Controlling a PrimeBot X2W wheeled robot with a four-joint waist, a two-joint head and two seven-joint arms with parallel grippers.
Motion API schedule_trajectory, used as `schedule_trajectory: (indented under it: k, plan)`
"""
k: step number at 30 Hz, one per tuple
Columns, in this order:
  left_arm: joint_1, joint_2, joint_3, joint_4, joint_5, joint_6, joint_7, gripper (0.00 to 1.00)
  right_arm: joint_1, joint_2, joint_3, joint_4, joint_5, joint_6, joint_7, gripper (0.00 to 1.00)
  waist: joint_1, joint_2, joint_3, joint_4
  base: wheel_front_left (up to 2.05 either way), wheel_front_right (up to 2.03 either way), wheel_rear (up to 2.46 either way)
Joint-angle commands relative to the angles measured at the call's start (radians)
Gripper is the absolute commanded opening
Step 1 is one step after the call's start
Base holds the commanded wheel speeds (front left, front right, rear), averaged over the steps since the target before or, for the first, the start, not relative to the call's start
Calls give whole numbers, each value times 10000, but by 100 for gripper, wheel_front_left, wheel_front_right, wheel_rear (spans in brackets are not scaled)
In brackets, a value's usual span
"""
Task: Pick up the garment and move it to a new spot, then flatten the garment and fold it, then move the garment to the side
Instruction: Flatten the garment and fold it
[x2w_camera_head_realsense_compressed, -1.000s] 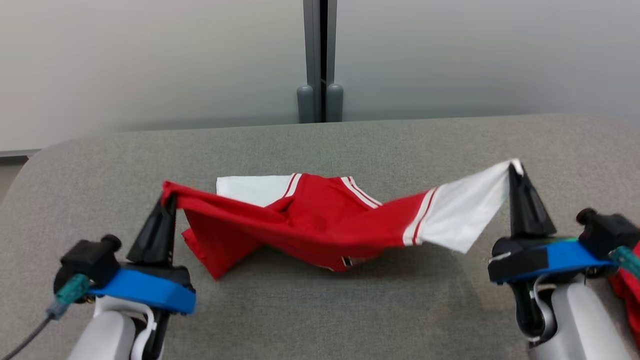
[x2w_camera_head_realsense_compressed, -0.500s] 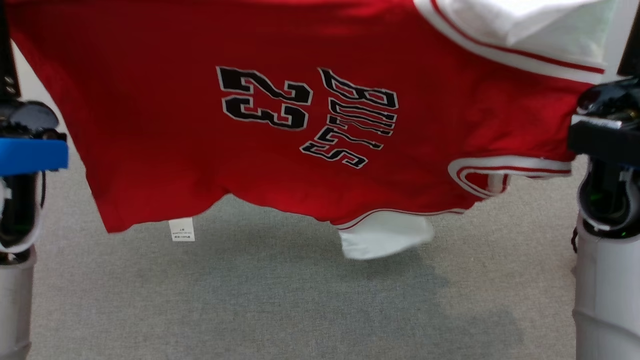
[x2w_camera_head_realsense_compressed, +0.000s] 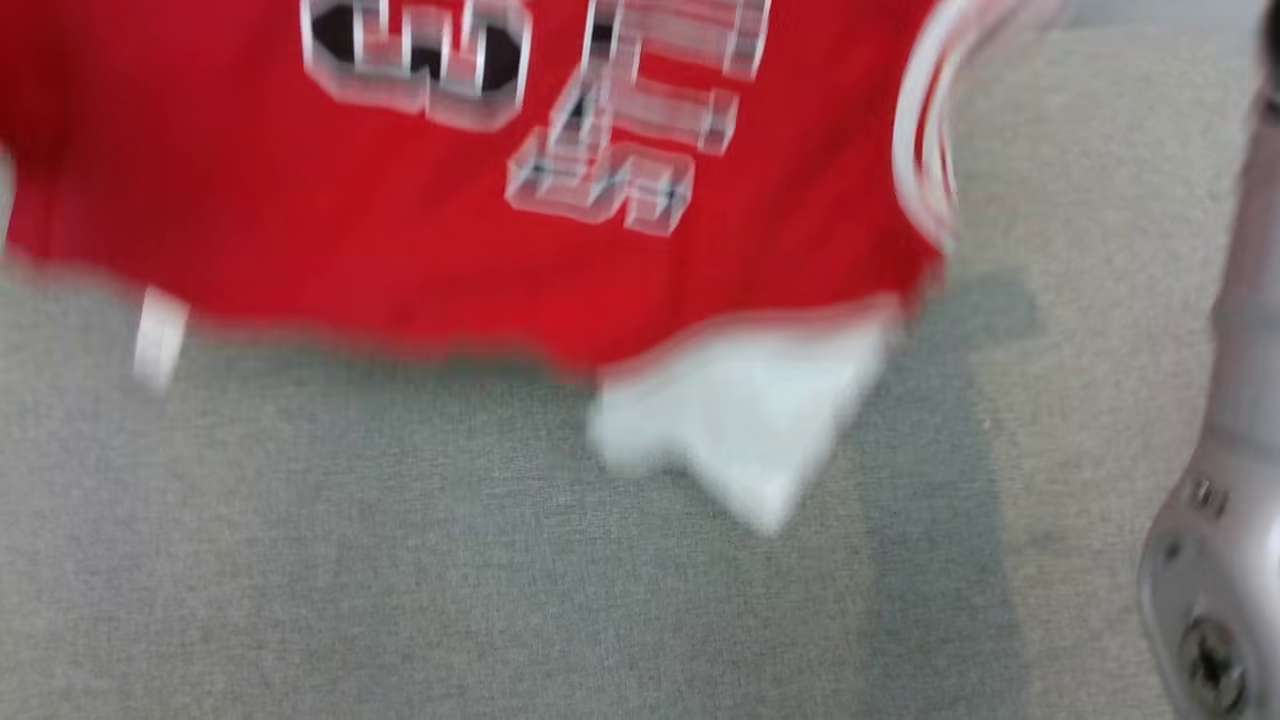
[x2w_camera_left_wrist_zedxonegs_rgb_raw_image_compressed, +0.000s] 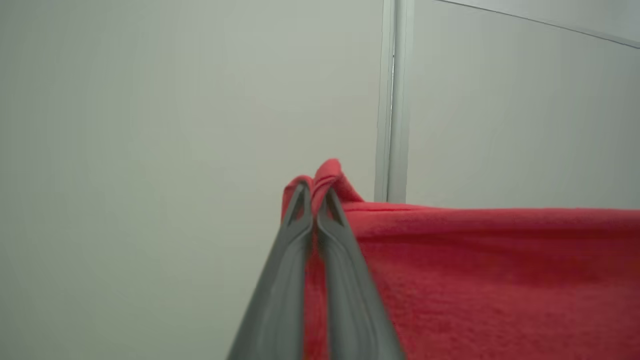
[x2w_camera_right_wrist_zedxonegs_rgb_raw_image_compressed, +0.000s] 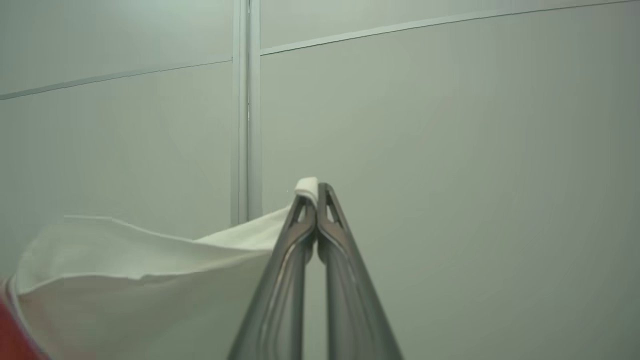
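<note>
Garment (x2w_camera_head_realsense_compressed: 480, 230) is up in the air, a red jersey with dark lettering, blurred in the head view and hanging above the grey padded surface (x2w_camera_head_realsense_compressed: 400, 620). Left gripper (x2w_camera_left_wrist_zedxonegs_rgb_raw_image_compressed: 314, 195) has its two fingers pinched tight on a red corner. A small fold of cloth pokes out just past the tips, and the red body stretches away to that claw's right. Right gripper (x2w_camera_right_wrist_zedxonegs_rgb_raw_image_compressed: 316, 195) is clamped just as tight on the edge of a white sleeve (x2w_camera_right_wrist_zedxonegs_rgb_raw_image_compressed: 150, 265), which sags off to that claw's left, with a sliver of red at its far end. Under the red hem hangs another white piece (x2w_camera_head_realsense_compressed: 745, 430), and a small label (x2w_camera_head_realsense_compressed: 158, 335) dangles too. A pale forearm (x2w_camera_head_realsense_compressed: 1225, 500) stands at the head view's right edge. Beyond both claws are pale wall panels (x2w_camera_left_wrist_zedxonegs_rgb_raw_image_compressed: 150, 125).
</note>
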Motion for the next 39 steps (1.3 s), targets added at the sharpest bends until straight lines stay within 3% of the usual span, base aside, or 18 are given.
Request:
schedule_trajectory:
  k: [1, 5, 8, 15, 21, 25, 32, 39]
  plan:
    - [-607, -174, 99, 379, 7, 48, -415, 0, -777, -61, -183, 211, -322, -3, -185, 0, -7, -5, 510, 342, 0, 0, 0]
    - [-1795, -552, 209, 1750, -61, -44, -1206, 0, -1930, -55, -725, 973, -713, -4, -373, 0, -7, -5, 698, 240, 0, 0, 0]
    - [-1495, -667, 115, 2748, -212, -201, -1349, 0, -1561, -87, -971, 889, -626, -9, -387, 0, -7, -5, 662, 148, 0, 0, 0]
    - [1648, -1026, 7, 4945, -794, -437, -1606, 0, 2309, -106, -675, 1060, 1047, -15, -394, 0, -7, -5, 280, -77, 0, 0, 0]
    - [4401, -1910, -452, 6876, -1336, -474, -1648, 0, 6366, -104, -50, 1287, 2351, -20, -405, 0, -7, -5, -33, -200, 0, 0, 0]
    - [5926, -2411, -934, 7409, -1505, -483, -1603, 0, 8360, -100, 478, 1439, 2826, -12, -403, 0, -7, -5, -313, -314, 0, 0, 0]
    - [7925, -2864, -243, 7451, -1353, -472, -1538, 0, 10368, -91, 872, 1749, 2876, -11, -394, 0, -7, -5, -1386, -534, 0, 0, 0]
    - [9540, -3597, 330, 7256, -413, -433, -1503, 0, 11738, -85, 830, 2022, 2716, -11, -395, 0, -7, -5, -2622, -488, 0, 0, 0]
